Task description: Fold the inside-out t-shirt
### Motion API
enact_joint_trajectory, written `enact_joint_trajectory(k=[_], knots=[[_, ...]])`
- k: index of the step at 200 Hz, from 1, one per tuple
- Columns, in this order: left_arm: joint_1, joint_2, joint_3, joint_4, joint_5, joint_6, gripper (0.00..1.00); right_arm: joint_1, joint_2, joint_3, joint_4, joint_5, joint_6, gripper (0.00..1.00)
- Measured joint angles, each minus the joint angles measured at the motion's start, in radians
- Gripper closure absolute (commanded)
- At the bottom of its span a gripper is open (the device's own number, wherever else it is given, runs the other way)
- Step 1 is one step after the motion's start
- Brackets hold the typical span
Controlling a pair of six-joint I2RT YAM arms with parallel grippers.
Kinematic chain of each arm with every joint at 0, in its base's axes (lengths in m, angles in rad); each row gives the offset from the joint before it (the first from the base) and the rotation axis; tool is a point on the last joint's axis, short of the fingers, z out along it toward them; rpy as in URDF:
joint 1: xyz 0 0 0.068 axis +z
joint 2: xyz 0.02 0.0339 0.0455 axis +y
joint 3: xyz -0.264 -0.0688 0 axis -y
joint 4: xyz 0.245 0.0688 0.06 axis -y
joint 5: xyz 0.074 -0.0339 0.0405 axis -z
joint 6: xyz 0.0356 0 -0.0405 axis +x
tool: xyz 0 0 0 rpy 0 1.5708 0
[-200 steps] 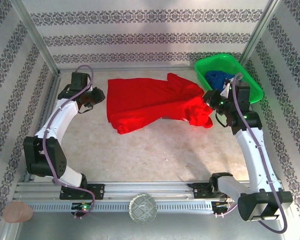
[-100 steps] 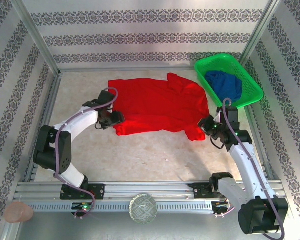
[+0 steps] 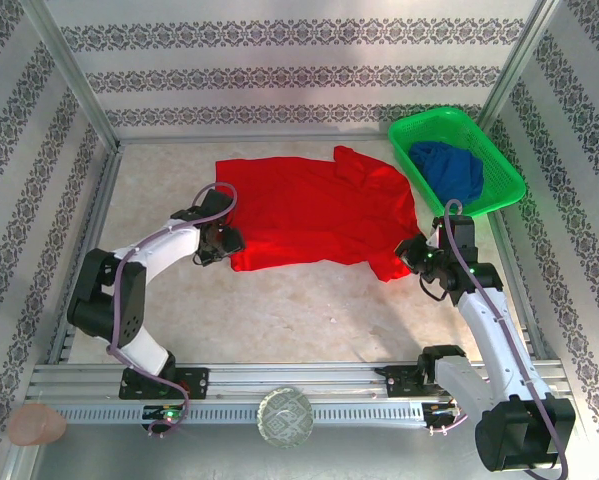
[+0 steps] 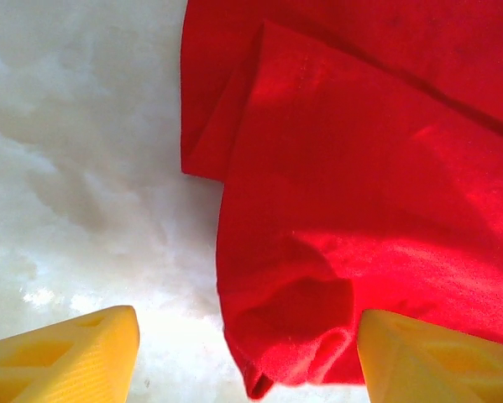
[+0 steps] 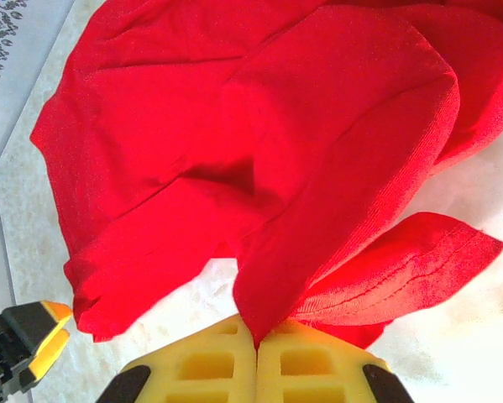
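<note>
T-shirt [image 3: 319,210] corner in R gripper [image 5: 256,337], hem btwn spread L gripper [image 4: 247,357]

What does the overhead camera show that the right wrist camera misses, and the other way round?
Overhead adds: the green basket, holding the dark blue garment. Right wrist adds: the right gripper up close, its jaws shut on a fold of the red t-shirt. Shared: that t-shirt and the left gripper at its edge.

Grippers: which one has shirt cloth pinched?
The right gripper: its jaws are shut on a fold of the red t-shirt. The left gripper stands open, the shirt's corner lying loose between its jaws.
</note>
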Motion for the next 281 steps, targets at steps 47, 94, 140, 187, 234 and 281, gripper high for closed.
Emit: enact_joint_trajectory(k=[47, 94, 140, 187, 234, 281], knots=[[0.000, 0.086, 0.028, 0.042, 0.021, -0.006, 0.37, 0.000, 0.000, 0.000, -0.001, 0.000, 0.000, 1.00], [0.000, 0.112, 0.055, 0.070, 0.021, -0.008, 0.51, 0.000, 0.000, 0.001, -0.001, 0.000, 0.000, 1.00], [0.002, 0.118, 0.056, 0.093, 0.016, 0.000, 0.62, 0.000, 0.007, 0.016, -0.002, 0.001, 0.000, 1.00], [0.002, 0.116, 0.006, 0.148, -0.001, 0.012, 0.54, 0.000, 0.011, 0.026, -0.002, 0.001, 0.000, 1.00], [0.004, 0.100, -0.045, 0.199, -0.011, 0.018, 0.57, 0.000, 0.020, 0.031, -0.004, 0.001, -0.001, 1.00], [0.033, 0.091, -0.051, 0.217, -0.010, 0.034, 0.99, -0.005, 0.029, 0.064, -0.017, 0.000, -0.001, 1.00]])
